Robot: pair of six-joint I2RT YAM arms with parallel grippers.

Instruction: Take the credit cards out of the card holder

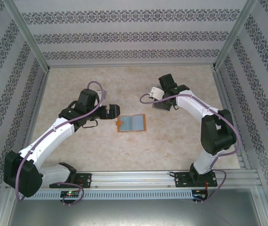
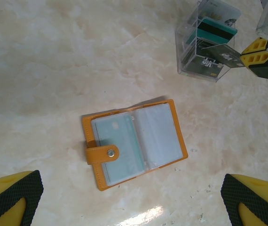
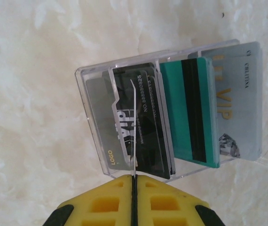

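The right tool [image 3: 134,182] has its yellow fingers pressed together on a grey VIP card [image 3: 133,141], seen edge-on from the right wrist as a thin line running out from between the pads. The card's free end lies over the open top of a clear plastic box [image 3: 89,113]. Whether it touches the box cannot be told. In the box stand a grey card marked LOGO [image 3: 103,127], a black card [image 3: 149,117], a teal card with a black stripe [image 3: 183,113] and a silver VIP card [image 3: 237,99], in separate slots.

The left tool [image 2: 131,189] hovers with its fingers [image 2: 16,195] spread wide apart, gripping nothing. It hangs over the card holder [image 2: 178,141], just on the strap side of it in the top view.

The card holder lies open like a book, flat on the marbled beige surface [image 2: 54,70], between the two arms. Its snap strap [image 2: 103,153] folds over the outer edge of one half, and a pale teal credit card [image 2: 120,141] shows through the clear sleeve on that half. The sleeve on the other half looks pale grey; what it contains cannot be told. The clear box stands apart from the card holder, beyond its strapless half, with the right tool on the box's far side from the holder.
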